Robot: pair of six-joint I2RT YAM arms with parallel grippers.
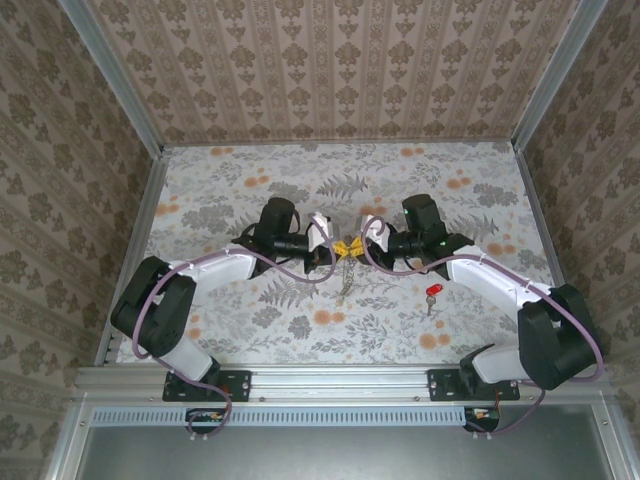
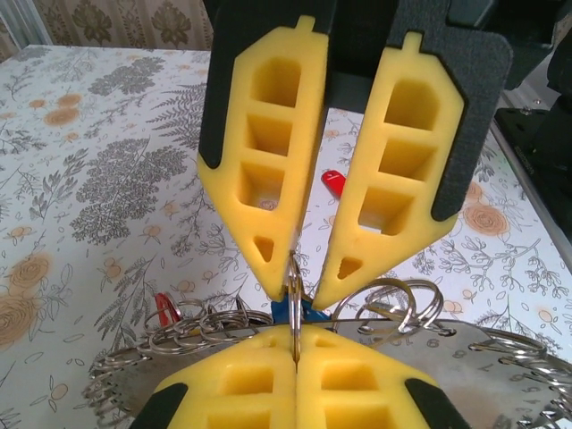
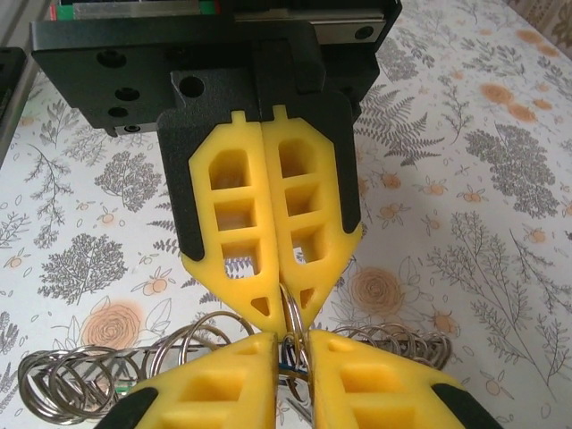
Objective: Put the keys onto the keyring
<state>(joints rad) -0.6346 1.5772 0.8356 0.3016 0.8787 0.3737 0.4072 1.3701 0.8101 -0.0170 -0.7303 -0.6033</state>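
Both grippers meet tip to tip above the middle of the table. My left gripper (image 1: 338, 247) (image 2: 295, 335) is shut on a thin silvery loop of the keyring (image 2: 295, 284). The right gripper (image 1: 353, 247) (image 3: 292, 347) faces it with its jaws slightly parted, and the same loop (image 3: 290, 313) stands in the gap. More loops of the keyring (image 2: 206, 320) (image 3: 192, 344) spread out to both sides, and part of it (image 1: 346, 276) hangs down toward the table. A blue key head (image 2: 284, 313) sits just behind the pinched loop. One red key (image 1: 432, 292) (image 2: 332, 181) lies loose on the table.
The floral tablecloth (image 1: 250, 190) is walled in by patterned panels at the back and on both sides. A small red piece (image 2: 164, 308) shows among the loops on the left. The right arm's black body (image 2: 536, 134) stands close behind its fingers.
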